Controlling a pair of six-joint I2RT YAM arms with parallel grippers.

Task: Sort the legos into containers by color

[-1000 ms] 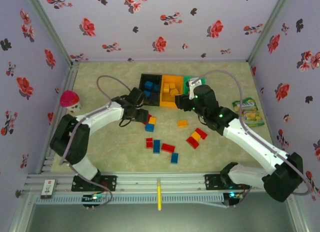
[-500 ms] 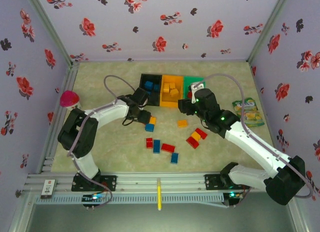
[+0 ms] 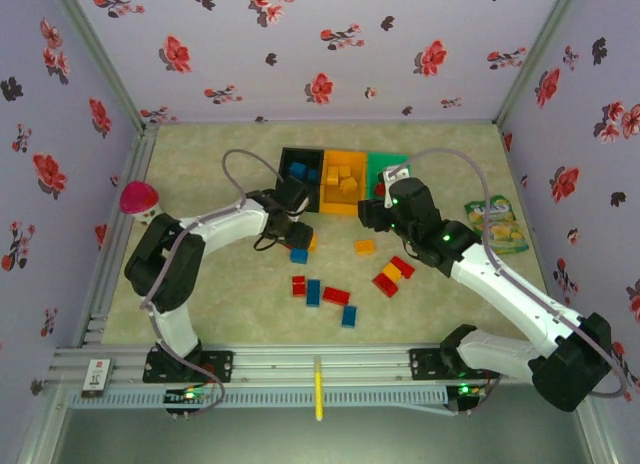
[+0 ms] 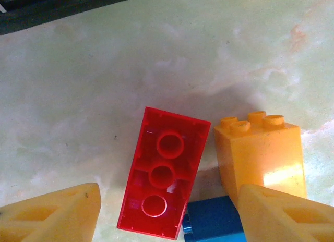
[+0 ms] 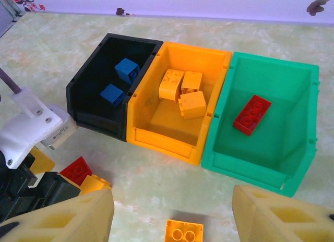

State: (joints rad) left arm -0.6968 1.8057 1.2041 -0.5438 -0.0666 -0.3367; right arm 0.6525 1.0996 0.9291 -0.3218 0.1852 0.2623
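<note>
Left wrist: glossy rectangular red lego (image 4: 162, 192)

No writing is legible; print on the snack packet (image 3: 497, 224) is blurred.

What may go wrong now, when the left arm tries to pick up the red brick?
1. The red brick lies close beside an orange brick and a blue brick, so the open left jaws might catch a neighbour too.
2. It lies upside down and slanted between the jaws, so it may twist or slip when they close.
</note>
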